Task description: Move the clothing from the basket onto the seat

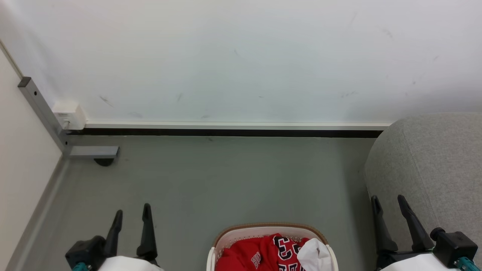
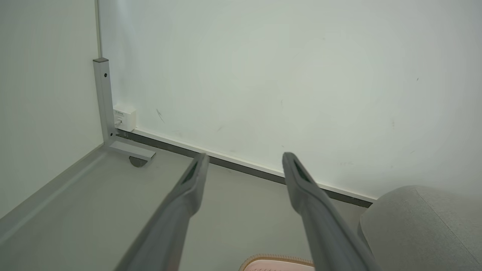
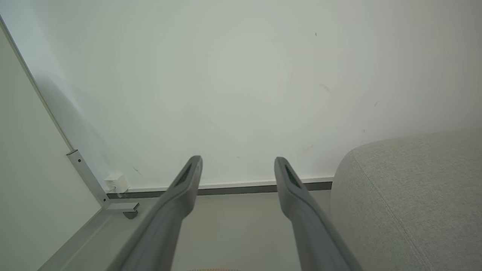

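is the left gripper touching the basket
Apart. The head view shows the left gripper at the lower left, open and holding nothing, with a wide stretch of grey floor between it and the basket.

The head view's bottom edge cuts off the basket (image 1: 271, 228) and the clothing (image 1: 246, 253) in it; the white lettering (image 1: 257, 260) is too small to read. The right edge crops the sofa (image 1: 433, 162).

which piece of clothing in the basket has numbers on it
The red jersey on the left of the basket: it bears black, white-edged numbers. The small white garment to its right is plain.
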You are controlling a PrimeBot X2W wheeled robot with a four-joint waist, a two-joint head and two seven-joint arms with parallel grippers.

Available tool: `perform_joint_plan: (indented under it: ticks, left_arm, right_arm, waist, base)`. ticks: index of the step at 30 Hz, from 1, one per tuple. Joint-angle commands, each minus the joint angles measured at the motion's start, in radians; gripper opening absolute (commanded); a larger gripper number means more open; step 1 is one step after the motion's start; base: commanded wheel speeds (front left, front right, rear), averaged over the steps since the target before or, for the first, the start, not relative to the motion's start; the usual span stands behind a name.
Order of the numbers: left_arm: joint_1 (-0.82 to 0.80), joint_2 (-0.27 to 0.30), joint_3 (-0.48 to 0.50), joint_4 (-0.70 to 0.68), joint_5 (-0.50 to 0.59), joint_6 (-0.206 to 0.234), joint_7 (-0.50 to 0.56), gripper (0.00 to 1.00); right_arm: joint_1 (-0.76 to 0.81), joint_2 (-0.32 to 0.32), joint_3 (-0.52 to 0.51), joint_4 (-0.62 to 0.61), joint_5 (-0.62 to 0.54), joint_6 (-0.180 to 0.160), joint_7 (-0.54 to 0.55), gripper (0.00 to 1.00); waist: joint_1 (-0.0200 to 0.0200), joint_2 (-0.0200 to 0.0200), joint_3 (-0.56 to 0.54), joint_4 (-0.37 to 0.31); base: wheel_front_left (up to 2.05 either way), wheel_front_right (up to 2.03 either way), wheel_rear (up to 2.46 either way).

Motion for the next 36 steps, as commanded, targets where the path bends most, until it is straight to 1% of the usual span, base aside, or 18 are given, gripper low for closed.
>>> perform_joint_plan:
  ticks: [1,12,29,36]
  left_arm:
    - [-0.001,0.009,0.001,-0.004,0.023,0.003,-0.007,1.00]
    - [0.001,0.010,-0.005,-0.015,0.110,0.006,-0.032,1.00]
    - [0.008,0.010,-0.019,-0.018,0.226,0.020,-0.061,1.00]
    - [0.005,0.010,-0.019,-0.013,0.225,0.018,-0.061,1.00]
  right_arm:
    - [-0.018,-0.010,0.002,0.000,-0.016,-0.002,-0.008,1.00]
    - [-0.022,-0.010,0.008,0.027,-0.085,-0.002,-0.030,1.00]
    - [-0.019,-0.011,0.020,0.025,-0.190,-0.002,-0.062,1.00]
    - [-0.018,-0.010,0.016,0.021,-0.179,-0.002,-0.061,1.00]
  waist:
    - [0.0000,0.0000,0.000,0.000]
    - [0.0000,0.0000,-0.001,-0.002]
    - [0.0000,0.0000,-0.006,-0.004]
    - [0.0000,0.0000,-0.007,-0.002]
  base:
    - [0.00,0.00,0.00]
    - [0.00,0.00,0.00]
    - [0.00,0.00,0.00]
    - [0.00,0.00,0.00]
